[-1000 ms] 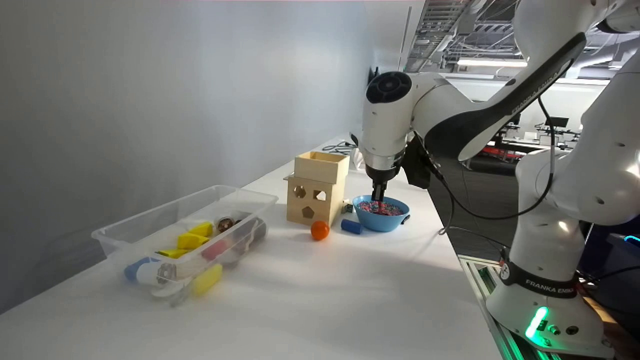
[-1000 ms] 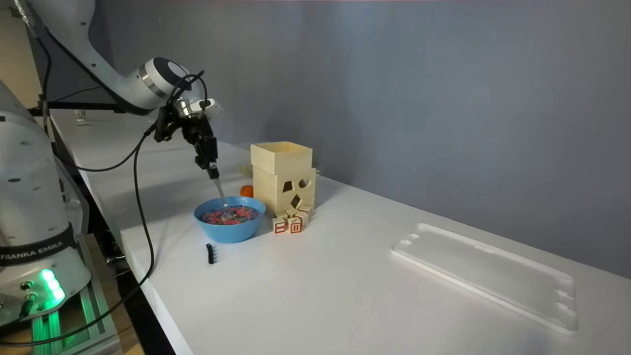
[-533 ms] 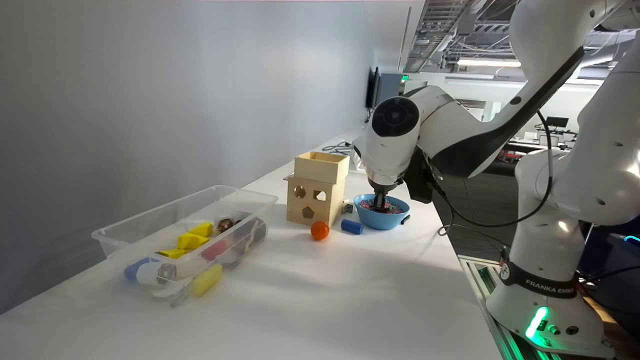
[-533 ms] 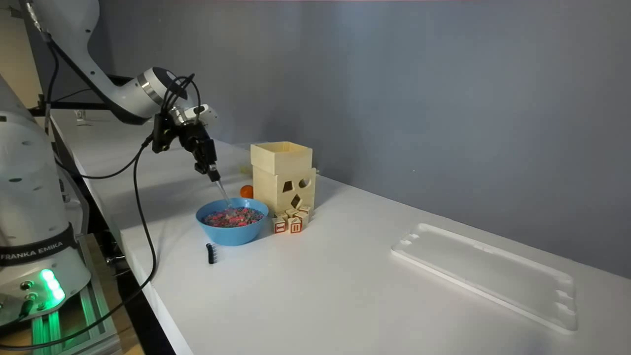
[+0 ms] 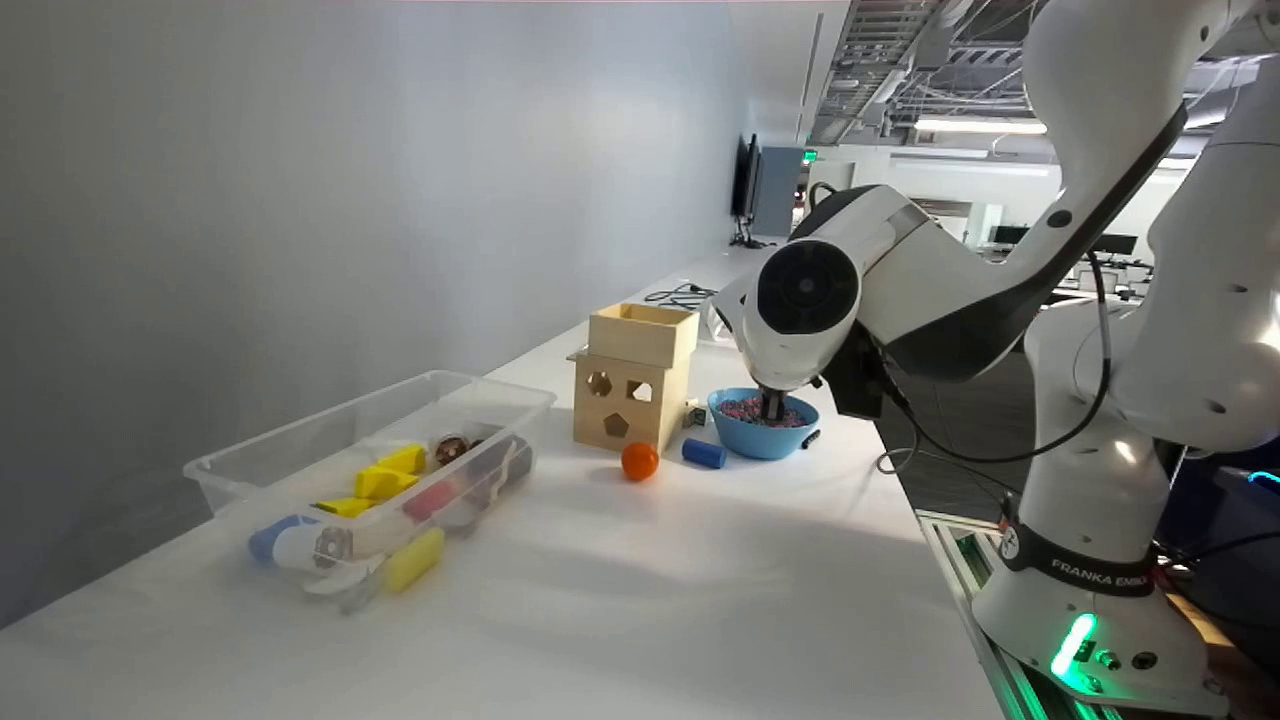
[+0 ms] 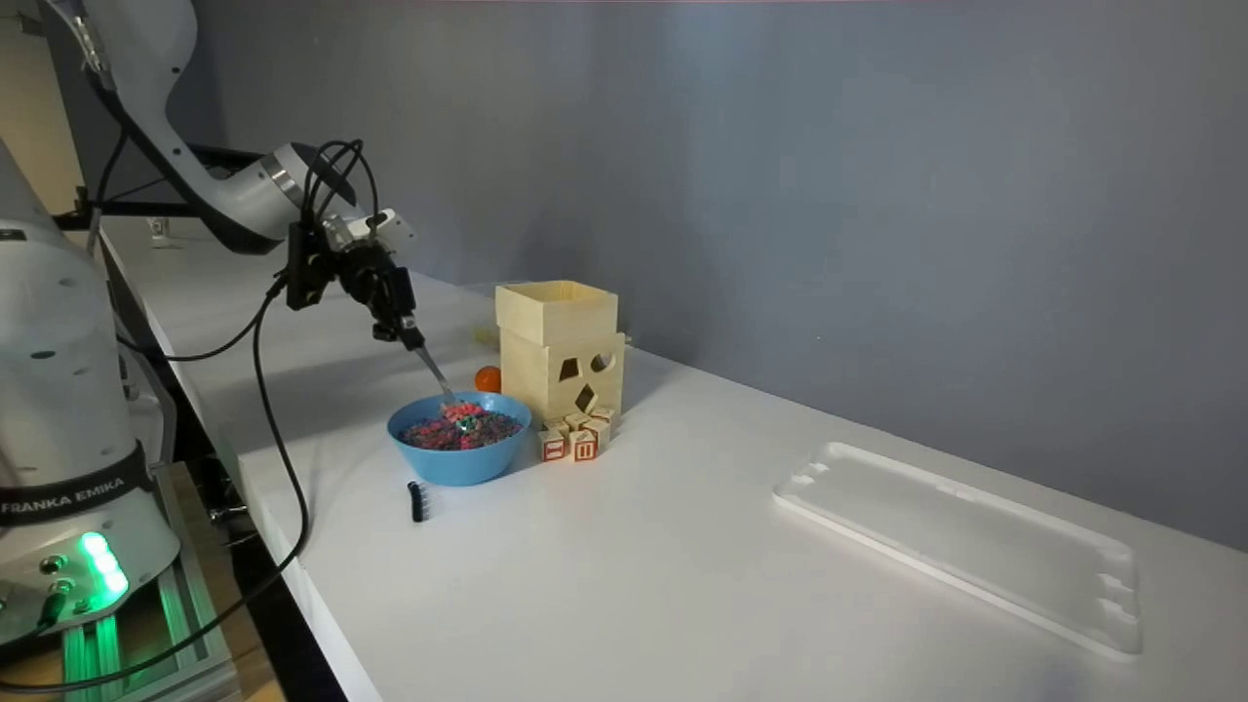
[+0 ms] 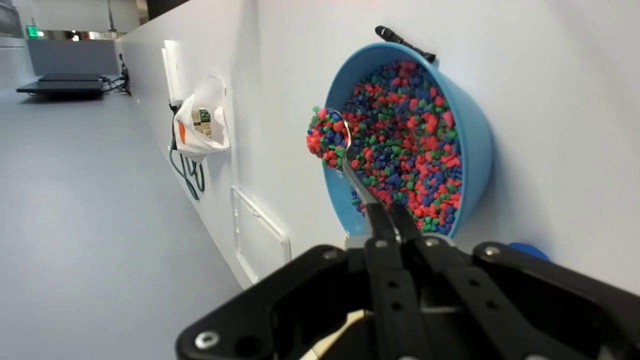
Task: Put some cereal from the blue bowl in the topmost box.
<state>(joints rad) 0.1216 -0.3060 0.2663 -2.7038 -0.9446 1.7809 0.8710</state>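
Note:
My gripper [image 7: 387,207] is shut on a metal spoon [image 7: 356,182]; it also shows in both exterior views [image 5: 773,402] [image 6: 417,341]. The spoon's end is heaped with red, blue and green cereal bits [image 7: 325,140] and appears just above the bits in the blue bowl [image 7: 475,145]. The bowl stands upright in both exterior views [image 5: 755,442] [image 6: 458,468], well filled with cereal [image 7: 400,150]. The open, plain tan topmost box [image 5: 640,340] [image 6: 570,320] sits on a tan box with cut-out holes [image 5: 622,395] [image 6: 539,378], beside the bowl. Its inside floor is hidden.
A clear tub [image 5: 495,384] with toys stands along the wall. An orange ball [image 5: 640,461] and blue cylinder [image 5: 703,453] lie near the boxes. Letter blocks [image 6: 584,446] and a black clip [image 6: 417,501] lie by the bowl. A white lid [image 6: 955,536] lies farther off.
The wrist has tilted and the spoon now slants more, with a heap of bits showing on its end. The blue bowl shifted slightly between the earlier frames. The boxes have not moved.

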